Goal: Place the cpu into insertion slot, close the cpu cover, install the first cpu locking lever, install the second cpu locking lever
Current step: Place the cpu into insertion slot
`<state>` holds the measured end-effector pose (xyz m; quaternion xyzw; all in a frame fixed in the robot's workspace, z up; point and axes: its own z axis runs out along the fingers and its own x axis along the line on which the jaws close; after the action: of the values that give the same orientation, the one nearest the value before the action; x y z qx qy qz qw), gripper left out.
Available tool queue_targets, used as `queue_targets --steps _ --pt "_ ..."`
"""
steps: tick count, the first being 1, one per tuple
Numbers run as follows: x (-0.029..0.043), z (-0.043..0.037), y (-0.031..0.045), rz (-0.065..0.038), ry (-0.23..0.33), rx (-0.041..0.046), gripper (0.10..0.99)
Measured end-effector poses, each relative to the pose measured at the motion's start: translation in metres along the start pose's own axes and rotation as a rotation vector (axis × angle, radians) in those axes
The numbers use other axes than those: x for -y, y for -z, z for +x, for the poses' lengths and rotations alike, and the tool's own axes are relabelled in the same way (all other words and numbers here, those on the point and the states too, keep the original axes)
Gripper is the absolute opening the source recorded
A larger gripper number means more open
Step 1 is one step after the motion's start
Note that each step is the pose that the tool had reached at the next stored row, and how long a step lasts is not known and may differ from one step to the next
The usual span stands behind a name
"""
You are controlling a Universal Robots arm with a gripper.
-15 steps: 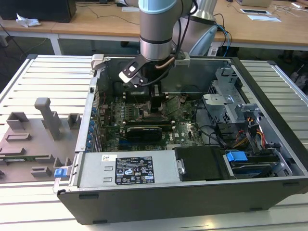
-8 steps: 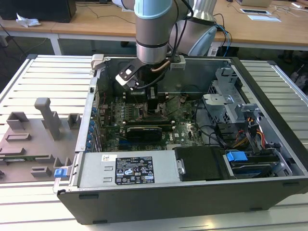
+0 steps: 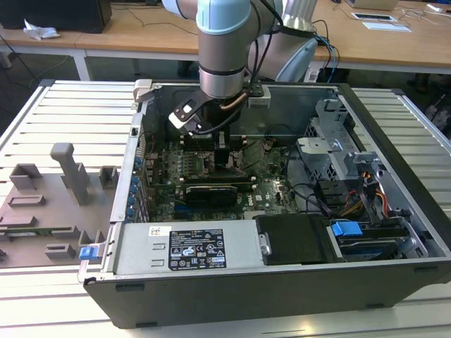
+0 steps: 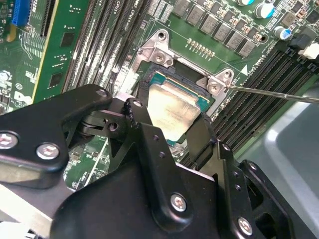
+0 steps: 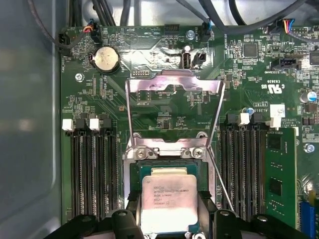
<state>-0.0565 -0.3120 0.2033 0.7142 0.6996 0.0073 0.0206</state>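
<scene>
Now tool [image 4: 169, 119] grips cpu [image 5: 168, 199] by its sides, approx. in insertion slot [image 5: 134, 174]; cpu cover [image 5: 149, 82] open (flipped back).

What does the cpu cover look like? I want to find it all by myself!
Look inside the open black computer case for the green circuit board. Next to the pale silver square cpu, a thin silver metal cpu cover is swung open. Unlike the long black slots either side, it is a shiny frame with a big window.
</scene>
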Motion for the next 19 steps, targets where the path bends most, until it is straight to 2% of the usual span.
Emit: queue_targets --steps 14,16,17,19 --pt "0.0000 0.0001 -0.0047 0.000 -0.001 0.0001 0.541" --pt "0.0000 0.0002 -0.0048 0.000 -0.001 -0.0001 0.549" --pt "0.0000 0.0002 -0.0048 0.000 -0.001 0.0000 0.612" --pt "0.0000 -0.0002 -0.0049 0.000 -0.001 -0.0002 0.612"
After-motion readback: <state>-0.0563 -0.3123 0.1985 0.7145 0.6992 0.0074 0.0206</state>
